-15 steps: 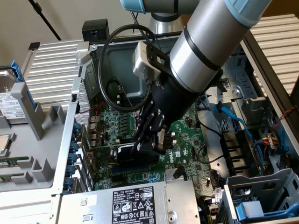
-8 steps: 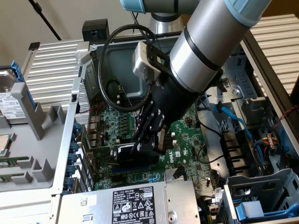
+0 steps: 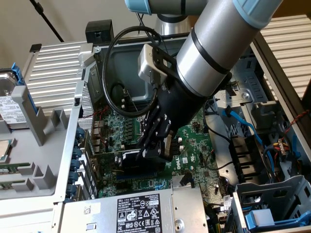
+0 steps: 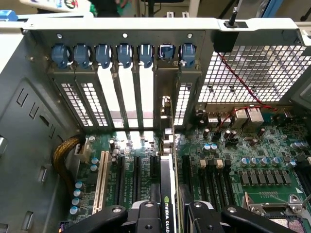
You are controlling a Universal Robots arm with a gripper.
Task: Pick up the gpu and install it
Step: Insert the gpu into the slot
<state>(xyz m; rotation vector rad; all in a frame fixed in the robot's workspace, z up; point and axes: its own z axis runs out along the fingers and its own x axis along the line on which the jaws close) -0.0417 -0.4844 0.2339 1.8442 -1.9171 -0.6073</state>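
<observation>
The gripper (image 4: pixel 167 213) is clamping the gpu (image 4: pixel 167 182) edge-up between its two fingers (image 4: pixel 146 216), the card standing over the motherboard (image 4: pixel 233 160) slots inside the open computer case (image 4: pixel 29 121). Its silver bracket is lying against the case's far slot wall, where seven blue clips (image 4: pixel 125 53) are sitting in a row.
</observation>
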